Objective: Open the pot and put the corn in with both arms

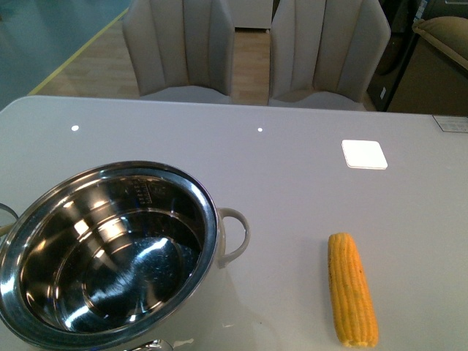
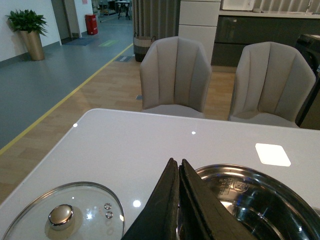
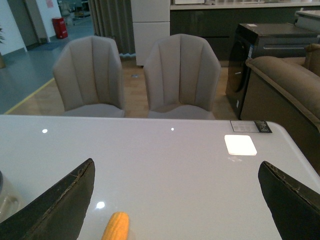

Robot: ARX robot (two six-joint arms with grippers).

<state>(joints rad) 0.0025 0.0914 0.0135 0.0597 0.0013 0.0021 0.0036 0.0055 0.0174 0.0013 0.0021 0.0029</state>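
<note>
Black jaws of the left gripper (image 2: 178, 163) are recorded pressed together on nothing, with the uncovered pot (image 2: 250, 195) just beyond them. The right gripper (image 3: 176, 165) is held spread wide and empty; the corn (image 3: 116, 227) lies on the white table (image 3: 165, 150) between its fingers. The glass lid (image 2: 95, 202), flat on the table beside the pot, is shown by the left wrist view only. In the front view pot and corn are seen together, well apart.

Beige chairs (image 1: 178, 44) behind white table (image 1: 292, 190)
</note>
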